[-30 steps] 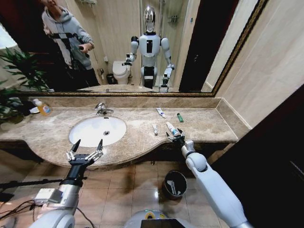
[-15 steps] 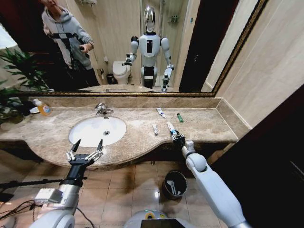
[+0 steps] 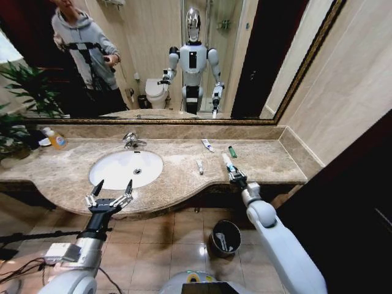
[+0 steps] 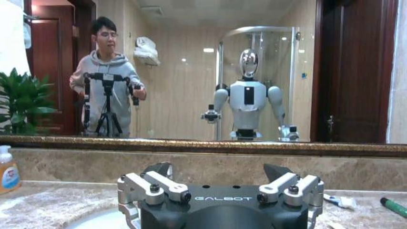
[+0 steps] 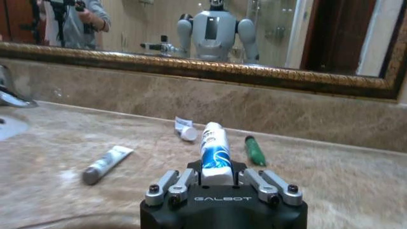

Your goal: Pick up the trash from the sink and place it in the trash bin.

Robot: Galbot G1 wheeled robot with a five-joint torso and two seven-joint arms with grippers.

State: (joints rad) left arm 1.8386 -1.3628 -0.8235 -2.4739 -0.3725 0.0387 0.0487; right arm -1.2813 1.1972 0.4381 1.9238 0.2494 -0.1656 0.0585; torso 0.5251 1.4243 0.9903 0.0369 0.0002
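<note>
- Since a second ago my right tool (image 3: 234, 176) has lifted and drifted right along the counter's front edge, carrying the tube (image 3: 227, 162) with it; the tube now points up and away from me instead of lying low near the edge.
- In the right wrist view that tool (image 5: 218, 180) pinches the white-and-blue tube (image 5: 214, 151) at its near end, fingers pressed against its sides.
- My left tool (image 3: 110, 195) has not shifted: it hangs at the counter's front edge, just before the sink (image 3: 126, 168), fingers spread wide and holding nothing. I see the same spread in the left wrist view (image 4: 222, 191).
- The sink sits left of centre in the counter (image 3: 269, 160), faucet (image 3: 130, 140) behind it.
- On the counter between the sink and my right tool lies a small grey tube (image 3: 199, 166); farther back lie a flat white tube (image 3: 208, 145) and a green marker (image 3: 232, 151), near each other.
- A soap bottle (image 3: 56, 139) stands at the far left by the mirror.
- The bin (image 3: 226, 237) stands on the floor below the counter's edge, beneath and a little left of my right arm, with something pale inside it.
</note>
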